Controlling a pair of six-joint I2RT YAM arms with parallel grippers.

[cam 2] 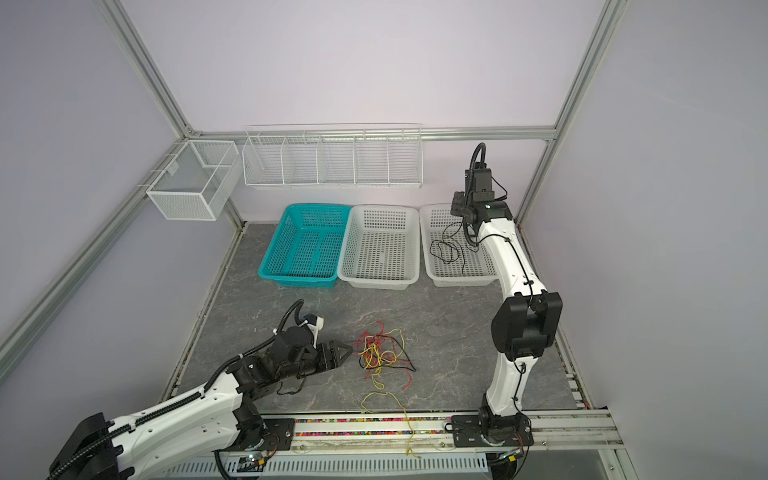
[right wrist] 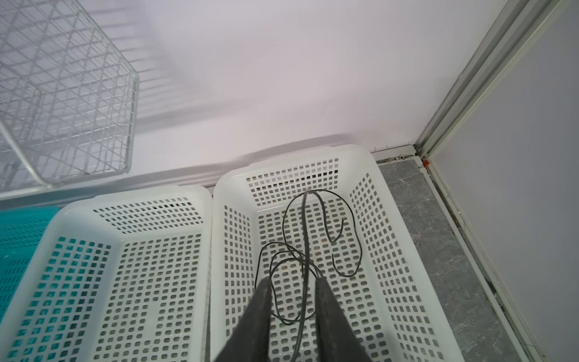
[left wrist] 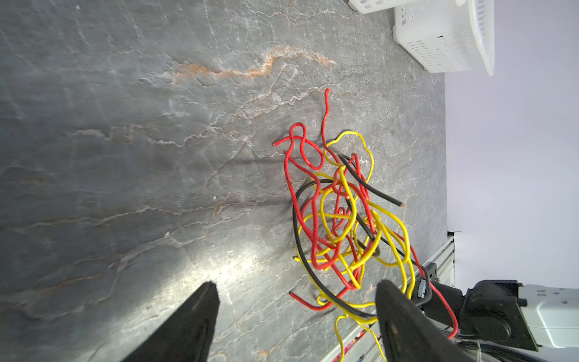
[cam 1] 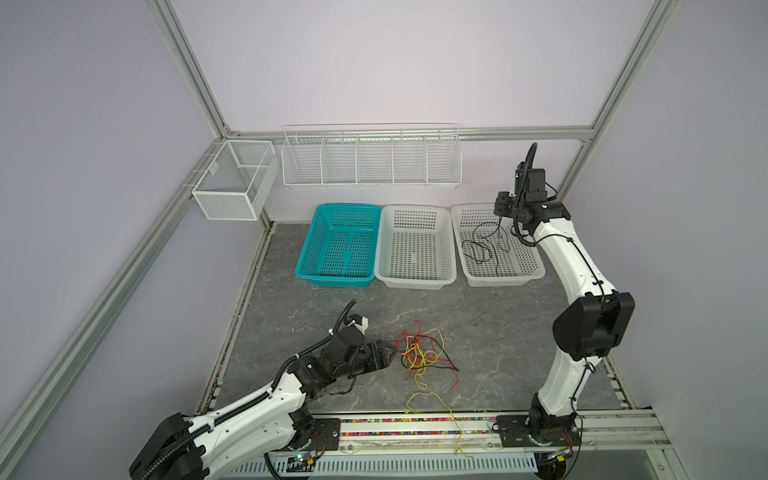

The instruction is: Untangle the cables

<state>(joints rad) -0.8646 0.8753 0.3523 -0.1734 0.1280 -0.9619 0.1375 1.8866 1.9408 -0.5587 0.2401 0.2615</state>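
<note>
**Teal basket** (cam 1: 311, 246): set at the back of the table (cam 1: 498, 332), leftmost of three in a row. Nothing is seen in it. It is judged to be a bin kept for one colour.

**Left gripper** (cam 1: 386, 353): held low, just beside the tangle and pointed at it. Its jaws stand wide apart and nothing is grasped. This placement is judged to be a ready stance for picking the next strand.

**Tangle** (left wrist: 338, 225): red, yellow and black cables lying knotted on the table near the front, well apart from the baskets. The strands are thin, kinked and looped through one another. Several red ends stick out free, and a short black end with bare copper at its tip lies on top. One yellow strand (cam 1: 453, 419) trails away over the front rail.

**Middle basket** (cam 1: 415, 282): white; nothing is seen in it.

**Right basket** (cam 1: 505, 279): white; one black cable (right wrist: 305, 225) is contained, lying in loose open loops on the floor of the basket, apart from the other colours. Sorting by colour is thus judged to be begun, with most of it left.

**Right gripper** (right wrist: 293, 279): held over the right basket and pointed down into it. Its jaws are parted wider than the strand that runs between them, so the cable is not seen to be pinched.
</note>
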